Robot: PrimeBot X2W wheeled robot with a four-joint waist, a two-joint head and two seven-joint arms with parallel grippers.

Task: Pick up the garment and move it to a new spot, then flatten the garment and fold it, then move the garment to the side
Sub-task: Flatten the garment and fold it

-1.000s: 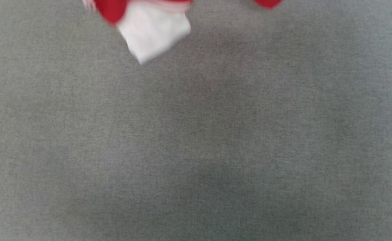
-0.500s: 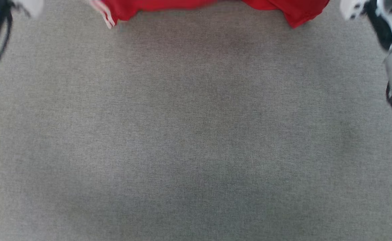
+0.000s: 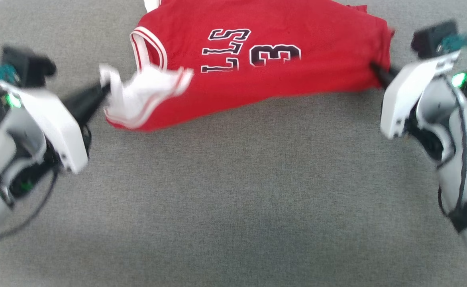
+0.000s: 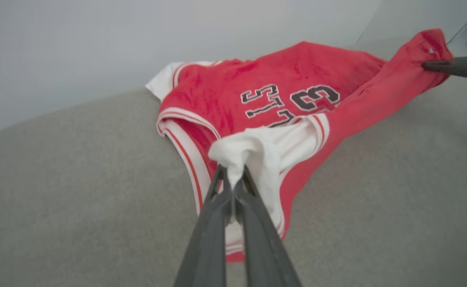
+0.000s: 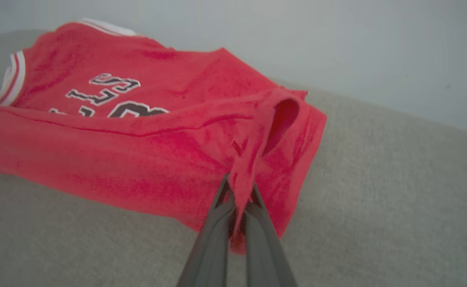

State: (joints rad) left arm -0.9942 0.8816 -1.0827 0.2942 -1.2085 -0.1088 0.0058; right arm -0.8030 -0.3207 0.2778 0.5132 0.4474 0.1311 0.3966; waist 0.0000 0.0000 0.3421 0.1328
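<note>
The garment (image 3: 265, 79) is lying across the upper middle of the head view, print (image 3: 253, 52) facing up, strung out between the two claws over the grey bench (image 3: 233, 199). The left claw (image 3: 105, 85) is pinching shut on the bunched white sleeve (image 3: 138, 93) at the left. In the left wrist view its fingers are closing tight together with cloth bulging out above the tips. The right claw (image 3: 373, 67) is clamping shut on a red corner at the right edge of the shirt, and in its own wrist view a fold of red cloth is running down between the fingers. The far part of the shirt is resting on the bench near the top of the frame. The near edge is sagging in a shallow curve between the two holds.

The cloth is looking light, soft and limp. It is draping and puckering wherever it is gripped, so it is unlikely to hold any shape of its own. The knit looks grippy rather than slick, and nothing about it is fragile. The risk is more that a thin pinch slips free or that one layer gets dragged over another. The sleeve is a poor hold for spreading, since it is pulling the shoulder and striped collar (image 3: 150, 48) askew. Shoulder seams or hem corners would likely be giving a squarer pull for flattening.
</note>
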